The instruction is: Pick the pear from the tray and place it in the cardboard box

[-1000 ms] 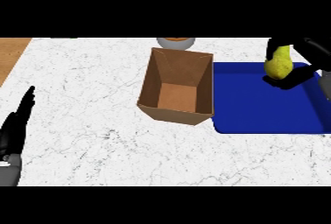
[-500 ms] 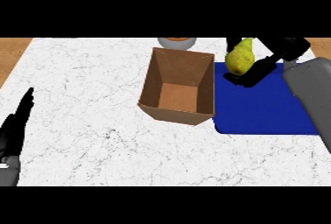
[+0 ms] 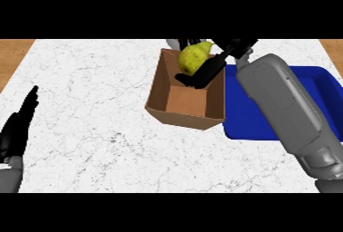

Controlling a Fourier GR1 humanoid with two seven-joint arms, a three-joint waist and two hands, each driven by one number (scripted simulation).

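While over box (image 3: 184,97), pear (image 3: 193,57) in right hand (image 3: 216,63).

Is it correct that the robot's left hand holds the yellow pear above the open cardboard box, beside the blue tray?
Not quite. The right hand holds the pear above the cardboard box beside the blue tray, as the head view shows. The left hand rests open at the left edge.

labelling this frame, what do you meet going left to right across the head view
left hand → cardboard box → pear held in the right hand above the box → blue tray
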